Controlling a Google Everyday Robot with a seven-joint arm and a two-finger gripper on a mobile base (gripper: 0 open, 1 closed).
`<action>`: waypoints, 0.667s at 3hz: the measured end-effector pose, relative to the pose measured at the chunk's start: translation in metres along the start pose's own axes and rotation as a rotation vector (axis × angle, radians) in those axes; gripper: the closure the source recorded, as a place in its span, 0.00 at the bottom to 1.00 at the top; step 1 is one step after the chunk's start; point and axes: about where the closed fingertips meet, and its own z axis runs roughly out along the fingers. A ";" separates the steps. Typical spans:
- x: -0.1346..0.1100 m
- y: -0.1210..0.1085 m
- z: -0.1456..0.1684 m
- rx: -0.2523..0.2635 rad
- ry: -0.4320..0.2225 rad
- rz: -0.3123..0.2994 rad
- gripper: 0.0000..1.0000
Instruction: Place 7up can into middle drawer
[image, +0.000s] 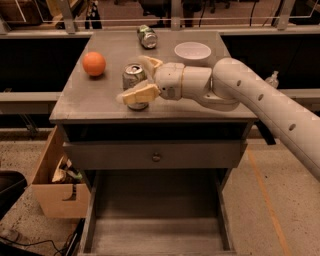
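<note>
The 7up can (132, 75) stands upright on the grey cabinet top (90, 102), left of centre, with its pull-tab top showing. My gripper (134, 79) reaches in from the right on a white arm and straddles the can. One finger (140, 94) crosses the can's front and the other (151, 63) lies behind it; the jaws look open around it. The middle drawer (157, 235) is pulled out at the bottom of the view, its flat floor bare.
An orange ball (94, 63) sits to the can's left. A darker can (147, 36) lies on its side at the back, and a white bowl (193, 51) is at the back right. A closed drawer front with a knob (156, 156) is below the top. A cardboard box (57, 187) stands on the floor at left.
</note>
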 end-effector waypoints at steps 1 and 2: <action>-0.001 0.002 0.002 -0.004 -0.001 0.000 0.39; -0.002 0.003 0.004 -0.008 -0.002 -0.001 0.61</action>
